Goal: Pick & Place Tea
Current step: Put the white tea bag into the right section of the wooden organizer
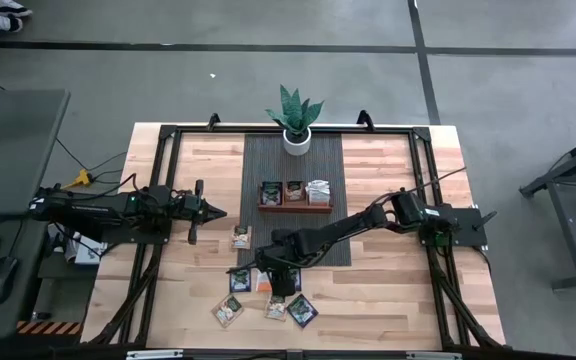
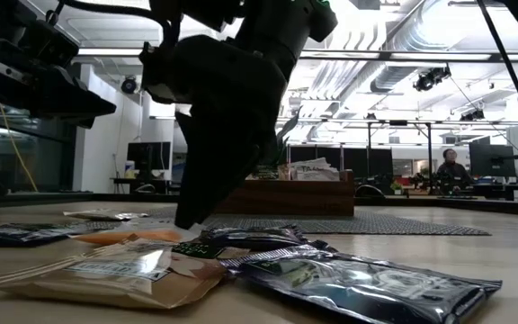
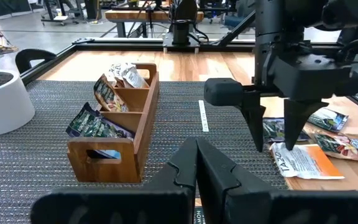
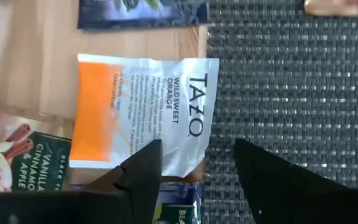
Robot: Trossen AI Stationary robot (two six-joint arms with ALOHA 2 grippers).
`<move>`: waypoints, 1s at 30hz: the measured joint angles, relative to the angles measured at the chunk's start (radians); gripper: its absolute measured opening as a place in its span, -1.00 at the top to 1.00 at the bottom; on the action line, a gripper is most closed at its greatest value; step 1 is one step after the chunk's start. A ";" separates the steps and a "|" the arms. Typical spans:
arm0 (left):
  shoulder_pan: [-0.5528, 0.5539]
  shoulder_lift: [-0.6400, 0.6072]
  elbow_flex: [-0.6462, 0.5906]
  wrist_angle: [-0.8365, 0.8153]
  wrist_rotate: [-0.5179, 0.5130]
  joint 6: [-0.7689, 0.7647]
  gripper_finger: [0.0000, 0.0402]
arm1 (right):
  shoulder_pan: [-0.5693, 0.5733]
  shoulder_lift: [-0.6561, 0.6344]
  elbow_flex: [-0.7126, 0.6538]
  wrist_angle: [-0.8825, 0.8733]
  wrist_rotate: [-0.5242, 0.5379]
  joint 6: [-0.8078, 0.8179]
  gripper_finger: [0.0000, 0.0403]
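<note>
right gripper (image 1: 280, 283): fingers spread, pointing down over orange packet (image 4: 143, 112), not touching it
left gripper (image 1: 215, 212): fingers pressed together, hovering at mat's left edge, well apart from the packets
tea: loose packets (image 1: 265, 297) clustered at table's front, mostly on bare wood; orange packet's end overlaps mat (image 1: 293, 160) edge; one more packet (image 1: 241, 237) across mat's left edge; others stand in tray (image 3: 143, 121)
around: dark packet touches orange one on one side, cinnamon-apple packet (image 4: 18, 165) next to it
in the way: crowded packets leave little gap beside the fingers
tray: on mat, three compartments filled, behind right gripper
plant (image 1: 295, 115): back of mat, near far edge
open room: bare wood (image 1: 388, 290) right of cluster
room: person at desks far behind, low view
</note>
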 joint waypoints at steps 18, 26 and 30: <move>0.000 0.000 0.000 0.000 0.000 0.000 1.00 | 0.004 0.005 -0.001 -0.003 0.052 0.012 0.59; 0.000 0.000 0.000 0.000 0.000 0.000 1.00 | 0.008 0.002 0.000 -0.003 0.002 -0.023 0.96; 0.000 0.000 0.000 0.000 0.000 0.000 1.00 | 0.020 -0.028 0.008 -0.013 0.016 -0.061 0.98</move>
